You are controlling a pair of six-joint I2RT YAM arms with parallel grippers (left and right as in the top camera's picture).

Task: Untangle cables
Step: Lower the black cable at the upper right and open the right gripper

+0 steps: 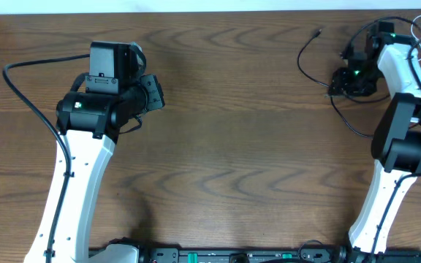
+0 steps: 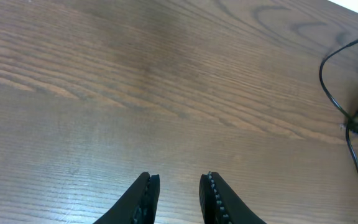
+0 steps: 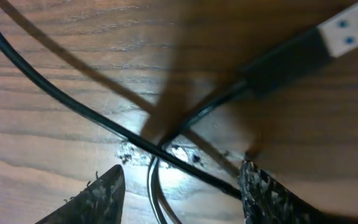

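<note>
Two cables sat at the far right corner of the brown wood-grain table (image 1: 232, 146). We saw the black cable (image 3: 73, 102), thin and glossy, cross over itself right under the right gripper (image 3: 180, 169). Its rough, dark fingers stood wide apart on either side of the crossing, gripping nothing. One end carried a flat silver plug (image 3: 344, 31) with a boxy black sleeve. We caught the white cable (image 1: 418, 29) as a fine pale loop by the right arm. Over on the left, the left gripper (image 2: 179, 177) hung above the wood, ridged jaws slightly parted and empty.
</note>
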